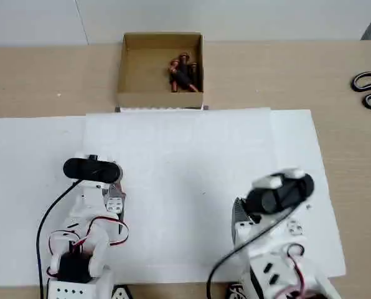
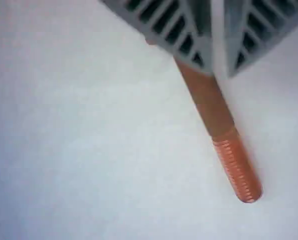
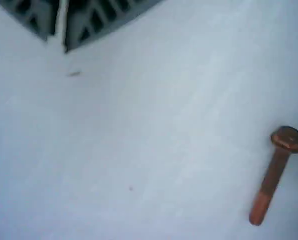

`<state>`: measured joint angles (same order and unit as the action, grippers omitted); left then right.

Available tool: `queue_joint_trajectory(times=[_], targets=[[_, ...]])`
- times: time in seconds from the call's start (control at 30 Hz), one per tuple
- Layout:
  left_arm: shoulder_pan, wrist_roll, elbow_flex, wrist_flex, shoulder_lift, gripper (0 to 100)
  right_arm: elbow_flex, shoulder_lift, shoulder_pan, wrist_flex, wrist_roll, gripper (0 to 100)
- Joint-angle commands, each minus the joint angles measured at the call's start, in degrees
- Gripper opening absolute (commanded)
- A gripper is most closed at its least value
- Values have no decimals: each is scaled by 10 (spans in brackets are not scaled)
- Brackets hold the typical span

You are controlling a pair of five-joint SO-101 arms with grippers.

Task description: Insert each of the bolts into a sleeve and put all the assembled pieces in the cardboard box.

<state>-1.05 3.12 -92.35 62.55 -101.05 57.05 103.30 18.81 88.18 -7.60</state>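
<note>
A white sheet is spread over the worktop, and everything here is placed by that sheet. A cardboard box is set just beyond the sheet's far edge, near its middle. A small heap of copper-coloured assembled pieces is piled in the right part of the box. A pair of scissors is left off the sheet, past its far right corner. The left arm and the right arm are stationed over the sheet's near edge, well apart from each other.

The left fingers are held close above the sheet and drawn together, so that only a narrow slit of sheet is seen between them. A bolt is seen against the sheet, one end hidden under one finger rather than caught in the slit, its threaded end pointing away.

The right fingers are likewise drawn to a thin slit, with nothing held. A second bolt is laid flat on the sheet, well apart from them, its hexagonal head in plain sight.
</note>
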Motion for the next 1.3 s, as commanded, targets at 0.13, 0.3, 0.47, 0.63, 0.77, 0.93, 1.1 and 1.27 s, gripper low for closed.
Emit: queue_joint_trajectory(times=[0.13, 0.3, 0.47, 0.63, 0.77, 0.93, 1.1, 1.27], targets=[[2, -1, 2, -1, -6, 6, 83, 7, -8, -17, -3, 4], [2, -1, 2, -1, -6, 6, 158, 7, -9, -34, -5, 7], [2, -1, 2, -1, -6, 6, 239, 7, -9, -64, -38, 8], [2, -2, 2, -1, -6, 6, 329, 7, -6, -117, -40, 5], [1, -2, 2, -2, -6, 6, 327, 7, -9, -116, -42, 5], [1, -2, 2, -2, -6, 6, 327, 7, -9, -116, -42, 5], [1, -2, 2, -2, -6, 6, 327, 7, -9, -116, -42, 5], [1, -2, 2, -2, -6, 6, 327, 7, -9, -116, -42, 5]])
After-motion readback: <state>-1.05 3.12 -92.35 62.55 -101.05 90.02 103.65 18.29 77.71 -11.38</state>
